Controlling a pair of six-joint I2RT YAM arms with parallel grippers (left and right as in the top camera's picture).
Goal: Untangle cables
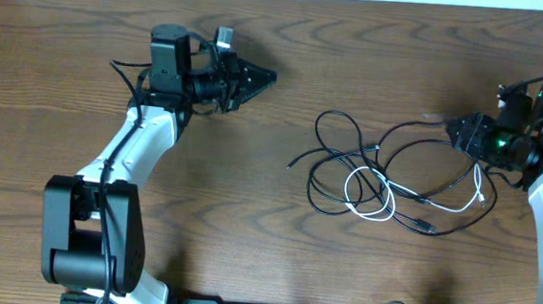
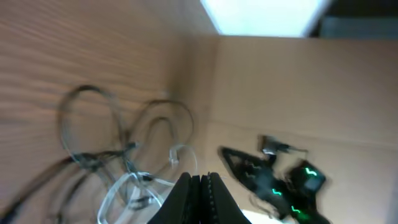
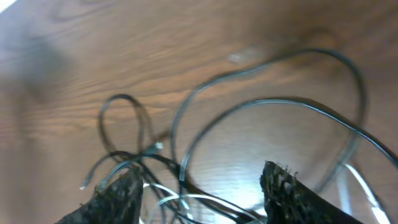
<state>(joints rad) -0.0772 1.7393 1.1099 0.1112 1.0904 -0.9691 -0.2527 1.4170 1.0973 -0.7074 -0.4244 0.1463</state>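
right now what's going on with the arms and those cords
Two robot arms face a loose tangle of black cables and one white cable on the wooden table. The right gripper hangs open at the tangle's right edge, holding nothing. The left gripper is shut and empty, apart from the cables.

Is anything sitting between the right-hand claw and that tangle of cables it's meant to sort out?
Nothing visible does. The right gripper, jaws apart, hovers at the edge of the cables, whose loops lie directly ahead of it, with only bare wooden table around them.
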